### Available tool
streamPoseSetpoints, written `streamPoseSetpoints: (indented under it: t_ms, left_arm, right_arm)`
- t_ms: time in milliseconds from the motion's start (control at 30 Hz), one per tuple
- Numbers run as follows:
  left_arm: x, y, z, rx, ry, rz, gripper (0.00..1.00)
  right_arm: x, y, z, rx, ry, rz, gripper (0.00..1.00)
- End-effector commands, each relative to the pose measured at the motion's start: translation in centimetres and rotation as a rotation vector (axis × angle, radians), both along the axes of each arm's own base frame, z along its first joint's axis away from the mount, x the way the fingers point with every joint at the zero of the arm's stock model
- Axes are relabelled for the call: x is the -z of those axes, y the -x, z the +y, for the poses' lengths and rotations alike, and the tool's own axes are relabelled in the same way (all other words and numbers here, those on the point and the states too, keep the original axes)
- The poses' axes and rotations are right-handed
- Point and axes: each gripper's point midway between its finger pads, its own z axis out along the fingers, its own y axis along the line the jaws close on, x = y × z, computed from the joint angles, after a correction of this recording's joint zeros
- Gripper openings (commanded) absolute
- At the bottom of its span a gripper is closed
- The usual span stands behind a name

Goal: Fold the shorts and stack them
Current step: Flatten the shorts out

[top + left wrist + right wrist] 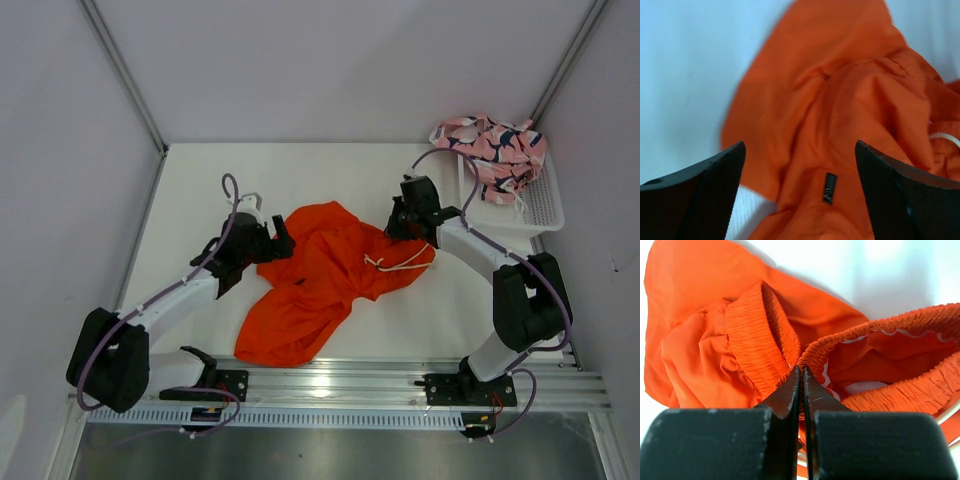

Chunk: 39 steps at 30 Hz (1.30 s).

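Note:
The orange shorts (320,285) lie crumpled at the table's middle, their white drawstring (397,263) loose on the right side. My left gripper (281,240) hovers at their left edge, open; in the left wrist view its jaws (800,150) stand wide apart over orange fabric (840,100) and a small black tag (829,188). My right gripper (402,226) is at the right end of the shorts. In the right wrist view it (801,369) is shut, pinching the ribbed waistband (760,335). The pink printed shorts (495,148) lie bunched in the basket.
A white mesh basket (540,205) stands at the back right against the wall. Grey walls close in the table on the left, back and right. A metal rail (330,380) with both arm bases runs along the near edge.

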Motion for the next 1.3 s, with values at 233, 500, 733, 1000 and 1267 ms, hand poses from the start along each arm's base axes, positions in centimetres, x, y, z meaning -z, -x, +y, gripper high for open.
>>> streamPoseSetpoints:
  t_ms: [233, 500, 733, 1000, 1267]
  left_arm:
    - [-2.4, -2.1, -10.9, 0.365, 0.108, -0.017, 0.99]
    - [0.4, -2.5, -15.0, 0.41, 0.038, 0.078, 0.99]
    - [3.3, -2.4, -15.3, 0.39, -0.008, 0.199, 0.88]
    - [4.0, -2.5, -12.2, 0.278, -0.071, 0.206, 0.0]
    - [-5.4, -2.2, -5.4, 0.132, 0.097, -0.198, 0.0]
  right_arm:
    - [-2.3, 0.2, 2.0, -0.072, -0.028, -0.077, 0.0]
    - [-2.8, 0.0, 2.6, -0.079, -0.036, -0.085, 0.0]
    - [-2.7, -0.4, 2.7, -0.075, -0.03, -0.081, 0.0]
    - [-2.6, -1.1, 2.9, -0.054, -0.059, -0.088, 0.0]
    - [-1.8, -2.8, 1.8, -0.008, -0.182, -0.065, 0.0]
